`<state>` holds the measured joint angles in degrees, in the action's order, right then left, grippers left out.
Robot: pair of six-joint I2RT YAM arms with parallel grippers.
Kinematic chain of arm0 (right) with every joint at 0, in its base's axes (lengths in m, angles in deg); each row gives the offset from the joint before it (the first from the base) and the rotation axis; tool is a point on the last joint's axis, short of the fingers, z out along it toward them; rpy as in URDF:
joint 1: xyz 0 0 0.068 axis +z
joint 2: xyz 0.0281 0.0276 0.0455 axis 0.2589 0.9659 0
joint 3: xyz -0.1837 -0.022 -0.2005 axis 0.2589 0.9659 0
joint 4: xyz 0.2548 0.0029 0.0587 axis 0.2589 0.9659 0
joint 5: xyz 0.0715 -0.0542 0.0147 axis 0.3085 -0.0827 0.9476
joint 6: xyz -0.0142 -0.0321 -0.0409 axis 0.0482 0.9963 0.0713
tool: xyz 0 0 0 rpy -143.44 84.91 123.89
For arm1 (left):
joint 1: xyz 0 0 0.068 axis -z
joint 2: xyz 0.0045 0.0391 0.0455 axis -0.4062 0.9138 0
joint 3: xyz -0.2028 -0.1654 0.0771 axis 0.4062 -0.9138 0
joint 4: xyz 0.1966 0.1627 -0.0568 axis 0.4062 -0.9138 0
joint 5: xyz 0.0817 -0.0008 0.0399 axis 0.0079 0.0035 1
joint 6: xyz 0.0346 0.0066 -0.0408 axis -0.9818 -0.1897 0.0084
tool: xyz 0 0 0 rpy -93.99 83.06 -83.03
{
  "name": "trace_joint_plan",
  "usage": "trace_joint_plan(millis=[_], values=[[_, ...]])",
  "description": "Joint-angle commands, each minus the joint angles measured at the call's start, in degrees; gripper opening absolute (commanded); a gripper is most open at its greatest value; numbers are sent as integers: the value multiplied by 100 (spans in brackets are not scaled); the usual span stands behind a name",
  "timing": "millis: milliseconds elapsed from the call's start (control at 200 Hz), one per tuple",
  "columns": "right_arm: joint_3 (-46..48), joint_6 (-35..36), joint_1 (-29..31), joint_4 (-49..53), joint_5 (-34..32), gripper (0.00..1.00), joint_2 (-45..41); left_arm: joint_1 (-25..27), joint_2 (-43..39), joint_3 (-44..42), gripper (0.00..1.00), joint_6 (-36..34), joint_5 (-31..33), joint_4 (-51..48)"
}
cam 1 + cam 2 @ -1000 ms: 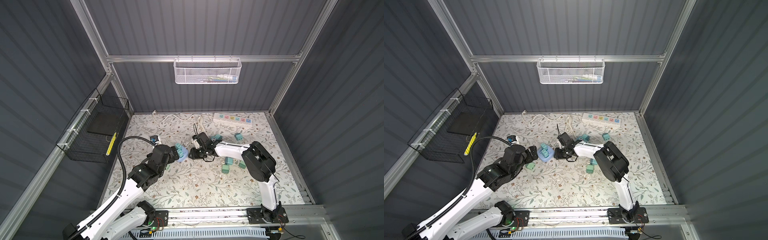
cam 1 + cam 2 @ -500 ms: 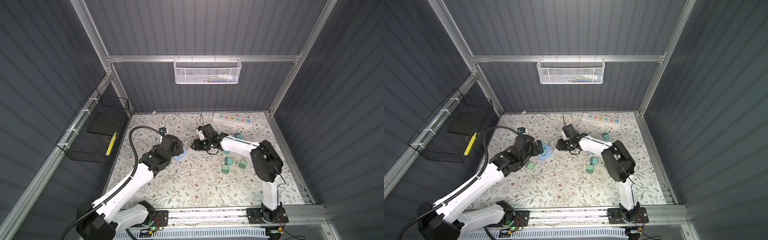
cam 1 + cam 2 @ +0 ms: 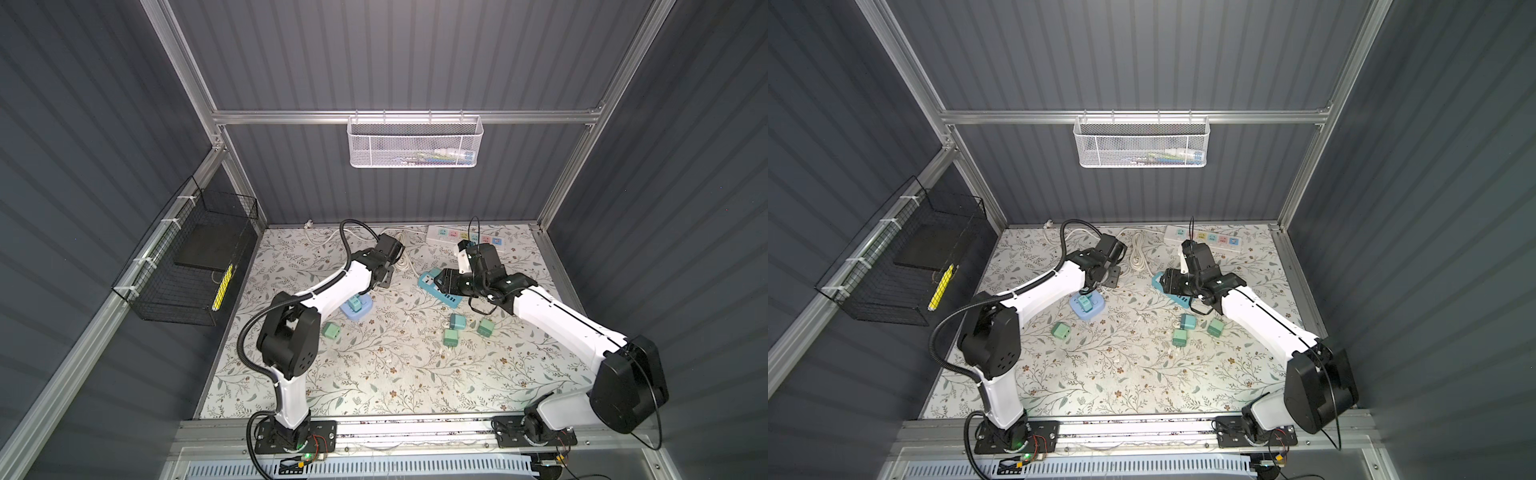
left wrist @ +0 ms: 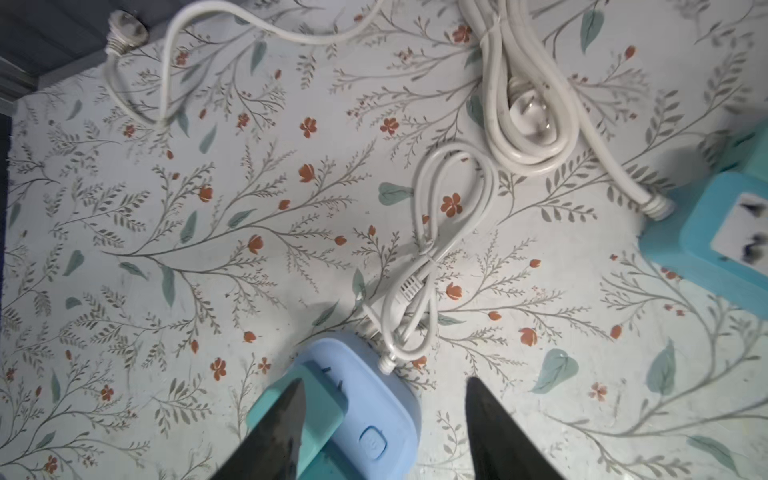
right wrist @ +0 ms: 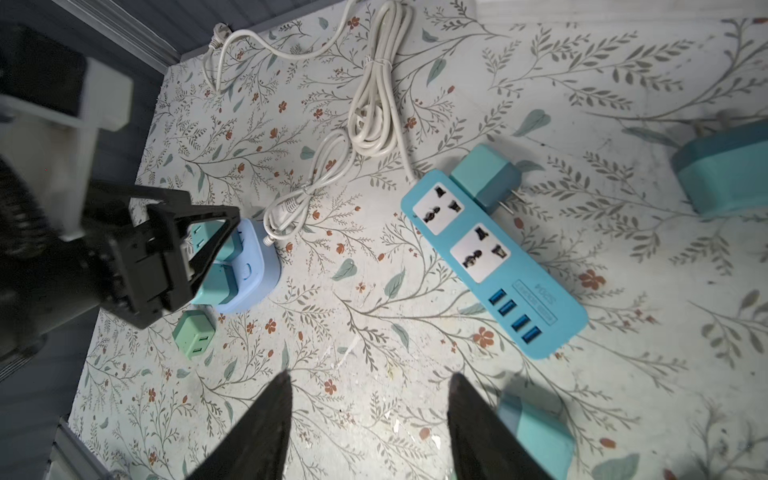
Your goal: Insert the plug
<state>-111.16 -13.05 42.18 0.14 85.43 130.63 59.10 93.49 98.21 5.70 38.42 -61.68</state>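
The left gripper (image 4: 383, 379) has its 2 fingers apart with nothing clamped between them, and it hangs well above the mat, near the light blue socket block (image 4: 382, 409). 1 finger (image 4: 280, 428) overlaps the teal plug (image 4: 326, 395), which stands on the block's top face. Whether finger and plug touch I cannot tell. A thin white cord (image 4: 428, 259), tied in a bundle, leaves the block's edge and lies on the floral mat (image 4: 187, 270). Beyond it lies a thick white cord (image 4: 496, 104), coiled.

The right gripper (image 5: 370, 373) is also spread and empty, over bare mat. A loose plug (image 5: 536, 432) lies just beside 1 of its fingers. Farther out is the teal power strip (image 5: 523, 286), with 2 sockets and 4 USB ports facing up. A second loose plug (image 5: 484, 178) lies on its side against the strip's far end, prongs free.

In both top views the 2 arms reach toward the middle of the mat, the left over the block and the right over the teal strip. A green plug (image 3: 331, 331) lies near the block, toward the front, and 3 more plugs (image 3: 457, 321) lie in front of the strip. A white power strip (image 3: 442, 235) lies along the back wall.
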Motion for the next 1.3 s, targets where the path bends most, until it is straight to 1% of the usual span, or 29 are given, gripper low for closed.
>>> trace_joint_plan(millis=[0,160,325,485,620,735,865,956,1021,1066,1116,1166,1216,1296], values=[[146,136,-131,158,-46,62,-143,-33,394,266,62,-567,11,-170],[313,158,-208,132,12,63,-309,-32,914,378,62,-1014,-150,199],[406,150,-239,134,28,63,-429,-33,1317,472,57,-1343,286,403],[490,158,-261,141,73,58,-516,-71,1491,414,43,-1572,684,551],[510,160,-279,157,63,57,-587,-336,1490,199,35,-1503,661,713],[517,189,-313,167,56,57,-618,-588,1485,146,34,-1655,760,850],[524,246,-402,144,32,57,-508,-991,1588,326,32,-1785,701,819],[547,272,-568,82,70,57,-380,-1258,1587,378,30,-1849,645,817],[524,322,-688,3,71,58,-198,-1428,1541,326,30,-1947,688,927],[410,420,-738,36,39,61,-15,-1552,1530,329,30,-1988,665,963],[170,652,-760,144,36,67,286,-1683,1521,338,30,-2002,649,998],[-172,877,-758,337,-10,70,688,-1796,1520,349,30,-2044,567,1051],[-533,1179,-758,630,94,75,1110,-1858,1527,388,30,-2102,584,1074],[-929,1647,-749,774,75,80,1692,-1896,1513,468,32,-2167,547,1070]])
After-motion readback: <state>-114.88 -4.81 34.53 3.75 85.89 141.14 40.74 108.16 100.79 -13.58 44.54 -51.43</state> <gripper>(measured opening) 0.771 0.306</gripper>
